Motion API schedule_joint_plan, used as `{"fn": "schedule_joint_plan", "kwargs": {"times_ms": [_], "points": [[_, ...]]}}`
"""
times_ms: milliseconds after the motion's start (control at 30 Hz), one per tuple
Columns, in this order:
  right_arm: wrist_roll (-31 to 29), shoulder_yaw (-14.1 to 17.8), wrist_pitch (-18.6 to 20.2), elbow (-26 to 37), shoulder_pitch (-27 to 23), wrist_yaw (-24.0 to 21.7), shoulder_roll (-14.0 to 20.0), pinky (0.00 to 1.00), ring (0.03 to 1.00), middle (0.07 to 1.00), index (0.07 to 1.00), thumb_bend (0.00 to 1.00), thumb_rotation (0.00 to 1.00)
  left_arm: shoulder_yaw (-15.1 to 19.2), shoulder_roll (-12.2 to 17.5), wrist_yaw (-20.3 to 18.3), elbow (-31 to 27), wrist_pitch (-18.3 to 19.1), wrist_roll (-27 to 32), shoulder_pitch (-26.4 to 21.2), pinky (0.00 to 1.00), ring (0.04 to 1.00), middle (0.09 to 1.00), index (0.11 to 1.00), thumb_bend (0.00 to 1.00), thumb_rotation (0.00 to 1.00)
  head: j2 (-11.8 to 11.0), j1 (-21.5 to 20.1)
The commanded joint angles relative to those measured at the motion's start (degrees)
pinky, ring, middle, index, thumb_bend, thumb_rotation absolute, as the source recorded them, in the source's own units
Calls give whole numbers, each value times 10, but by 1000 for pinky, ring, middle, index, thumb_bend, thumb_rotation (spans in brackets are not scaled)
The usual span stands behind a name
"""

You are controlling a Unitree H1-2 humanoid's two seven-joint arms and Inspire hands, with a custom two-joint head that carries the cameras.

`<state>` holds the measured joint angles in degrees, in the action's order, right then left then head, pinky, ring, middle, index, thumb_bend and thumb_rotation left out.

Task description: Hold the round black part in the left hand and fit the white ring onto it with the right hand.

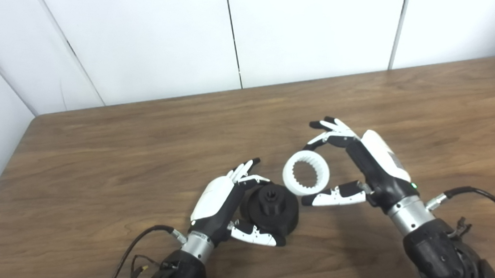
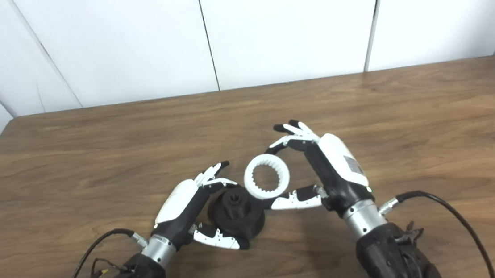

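1. Now the left hand [image 1: 228, 205] is wrapped around the round black part [image 1: 272, 208], fingers behind it and thumb in front, and the part seems to rest on the wooden table [image 1: 97, 161] with its small center hub pointing up and a little toward the right.
2. The right hand [image 1: 360, 169] pinches the white ring [image 1: 306, 173] between the upper fingers and the thumb below. The ring is tilted, with its toothed opening toward the camera, just beside the black part on its upper right.
3. I judge the step in hand is to bring the ring over the black part, so the fitting is not yet done.
4. To do it well, the ring should first be turned until its opening faces the hub squarely, then lowered straight along the hub axis.
5. The inner teeth probably need a small twist to find their place; pressing while tilted can jam the ring.
6. The left hand should grip firmly so the part does not slide.
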<state>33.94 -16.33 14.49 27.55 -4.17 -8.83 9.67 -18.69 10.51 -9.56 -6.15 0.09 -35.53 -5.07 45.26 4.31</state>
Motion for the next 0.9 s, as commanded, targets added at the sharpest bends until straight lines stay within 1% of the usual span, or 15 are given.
{"fn": "schedule_joint_plan", "kwargs": {"times_ms": [0, 100, 300, 433, 867], "points": [[2, -7, -24, 3, -19, 2, -13, 982, 962, 881, 488, 520, 149, -4, 0, 1, -2, 4, -10, -7, 1000, 1000, 1000, 640, 990, 309, 1, 2], [11, -18, -22, -4, -19, -1, -21, 997, 962, 881, 488, 519, 151, -6, 0, 0, -3, 8, -10, -6, 1000, 1000, 1000, 640, 988, 306, 1, 2], [21, -33, -33, -33, -23, 10, -35, 1000, 959, 872, 488, 521, 152, -8, -1, 4, -2, 6, -10, -6, 1000, 1000, 1000, 638, 990, 309, 2, 5], [24, -34, -37, -51, -30, 13, -41, 1000, 960, 872, 488, 521, 150, -10, 0, 6, -3, 5, -11, -5, 1000, 1000, 1000, 636, 992, 307, 2, 5], [25, -32, -46, -84, -39, 12, -42, 1000, 958, 875, 488, 521, 150, -11, -1, 5, -11, 9, -9, -3, 1000, 1000, 1000, 638, 994, 309, 6, 8]]}}
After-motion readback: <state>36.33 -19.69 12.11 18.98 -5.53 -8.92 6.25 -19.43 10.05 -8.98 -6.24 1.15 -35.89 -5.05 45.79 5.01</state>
